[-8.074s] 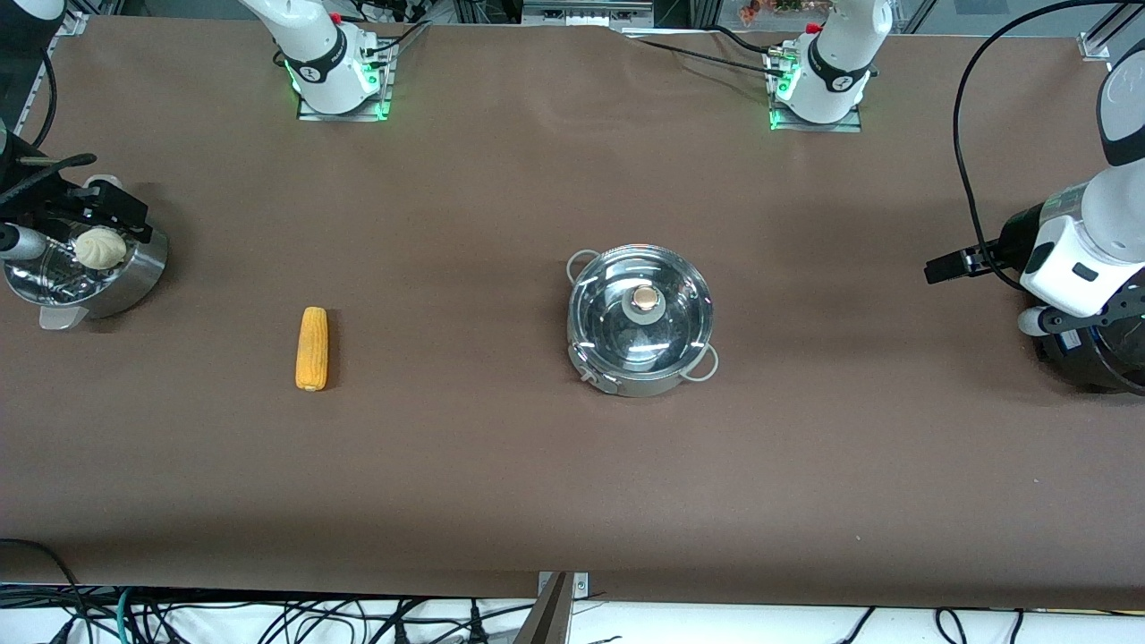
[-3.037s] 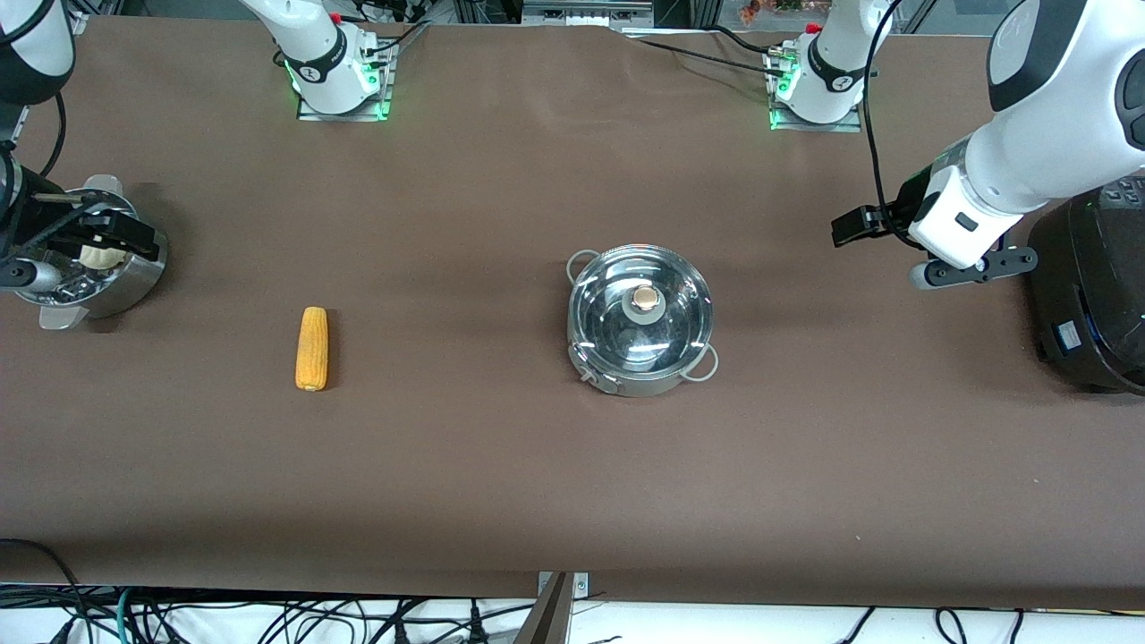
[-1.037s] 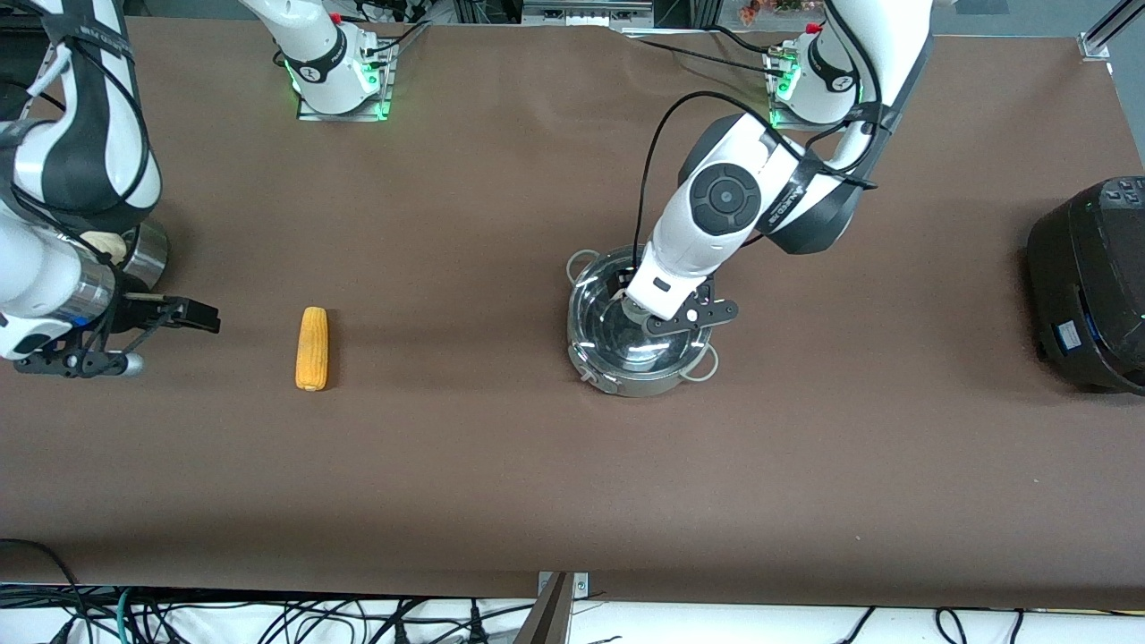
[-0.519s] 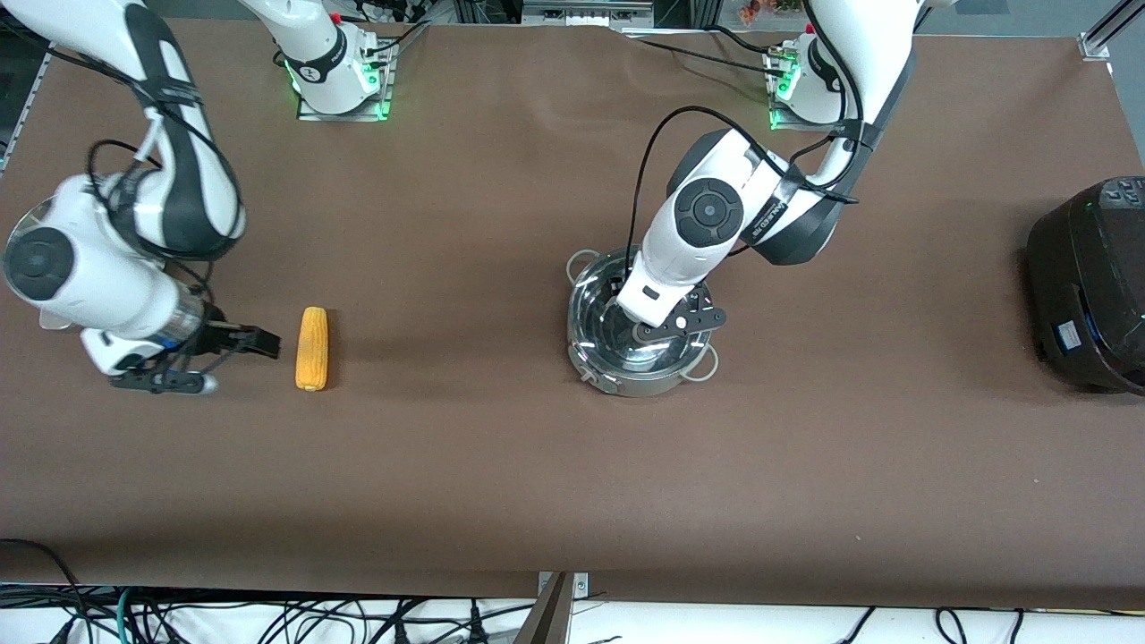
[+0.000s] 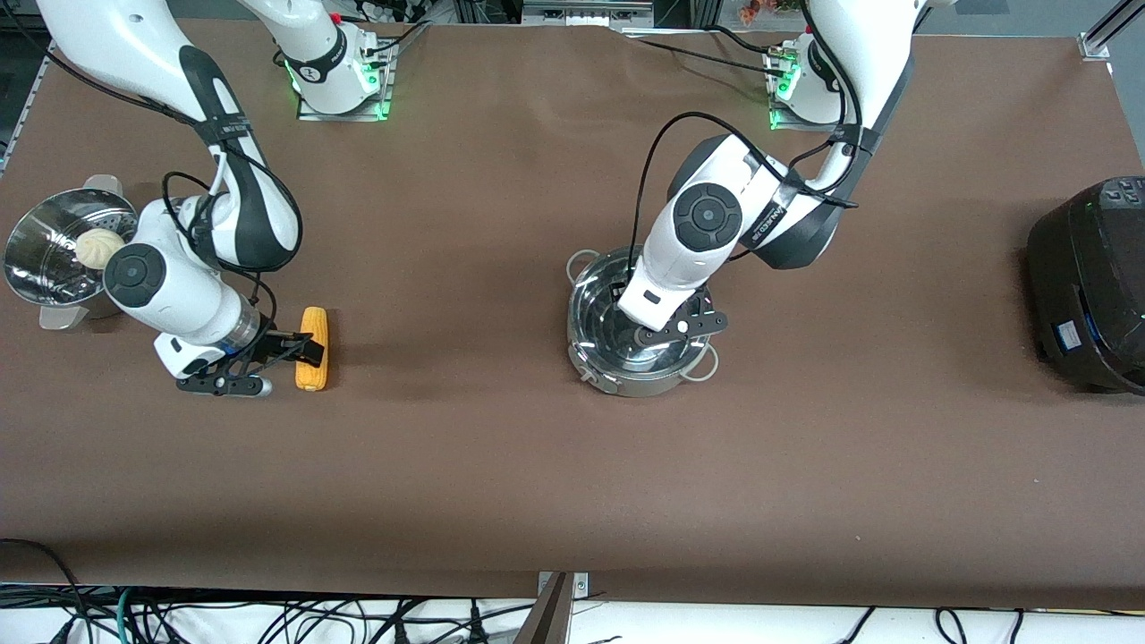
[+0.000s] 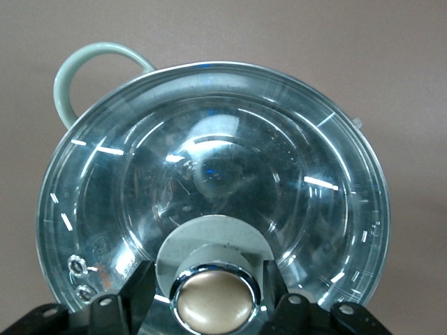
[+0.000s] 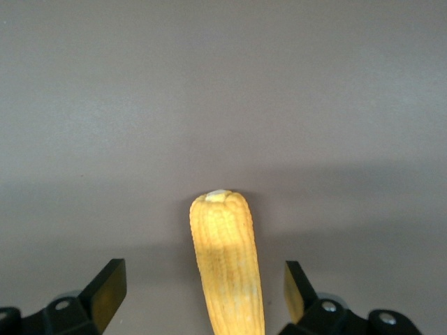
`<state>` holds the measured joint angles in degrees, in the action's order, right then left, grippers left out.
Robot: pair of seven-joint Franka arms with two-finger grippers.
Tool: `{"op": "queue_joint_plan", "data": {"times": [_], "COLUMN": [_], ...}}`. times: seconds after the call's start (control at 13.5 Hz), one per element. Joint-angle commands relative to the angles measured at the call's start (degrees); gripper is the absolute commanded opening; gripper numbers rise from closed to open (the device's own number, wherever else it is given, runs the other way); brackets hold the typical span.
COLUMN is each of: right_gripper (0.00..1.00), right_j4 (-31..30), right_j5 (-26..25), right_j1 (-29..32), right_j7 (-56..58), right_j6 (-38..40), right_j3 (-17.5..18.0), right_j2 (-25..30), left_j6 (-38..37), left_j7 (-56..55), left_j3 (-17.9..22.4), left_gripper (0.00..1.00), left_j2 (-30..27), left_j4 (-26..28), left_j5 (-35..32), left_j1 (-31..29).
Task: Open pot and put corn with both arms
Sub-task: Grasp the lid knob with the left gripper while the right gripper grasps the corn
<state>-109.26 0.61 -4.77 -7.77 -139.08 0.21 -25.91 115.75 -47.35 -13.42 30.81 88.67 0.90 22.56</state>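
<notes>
Showing the pot (image 5: 595, 358) near mid-bench (image 5: 537, 492), glass lid (image 6: 209, 153) seated on its rim. Left tool (image 6: 211, 283) down over the lid centre, fingers (image 6: 140, 293) closing on both sides of the tan knob (image 6: 213, 307) — not yet clamped on the knob, lid not yet raised. One pale loop handle (image 6: 77, 70) visible at the pot's edge in the left wrist view.

Lying flat on the bench toward the right arm's end, well apart from the pot: the corn (image 5: 311, 376), lengthwise toward the front camera. Right tool (image 7: 202, 276) low over the cob's farther half, fingers (image 7: 105, 289) spread wide apart, one on each side with clear gaps — nothing gripped, cob untouched.

Standing farther from the camera than the corn, at the right arm's end: steel steamer bowl (image 5: 36, 250) with a white bun (image 5: 92, 248) inside. At the left arm's end of the bench: a black cooker (image 5: 1087, 286).
</notes>
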Motion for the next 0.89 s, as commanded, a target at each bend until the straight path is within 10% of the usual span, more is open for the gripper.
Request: {"op": "queue_joint_plan", "data": {"times": [0.0, 0.22, 0.44, 0.81], "right_gripper": [1.0, 1.0, 1.0, 1.0], "right_j4": [-5.16, -8.5, -10.53, -13.78], "right_j5": [0.44, 0.27, 0.18, 0.18], "right_j1": [0.02, 0.02, 0.11, 0.19], "right_j7": [0.03, 0.74, 5.02, 10.03], "right_j6": [-7.23, -11.73, -13.93, -19.2], "right_j3": [0.23, 0.23, 0.23, 0.23], "right_j2": [0.6, 0.25, 0.25, -0.28], "left_j6": [-0.18, -0.18, -0.26, -2.45], "left_j7": [-0.72, -0.9, -0.9, -0.37], "left_j3": [0.32, 0.32, 0.32, 0.5], "left_gripper": [0.55, 0.44, 0.0, 0.0], "left_j2": [0.92, 0.92, 0.83, -2.85], "left_j4": [-1.83, -1.75, -1.75, -1.75], "left_j5": [-1.61, -1.61, -1.61, -1.43], "left_j1": [0.64, 0.64, 0.64, -0.67]}}
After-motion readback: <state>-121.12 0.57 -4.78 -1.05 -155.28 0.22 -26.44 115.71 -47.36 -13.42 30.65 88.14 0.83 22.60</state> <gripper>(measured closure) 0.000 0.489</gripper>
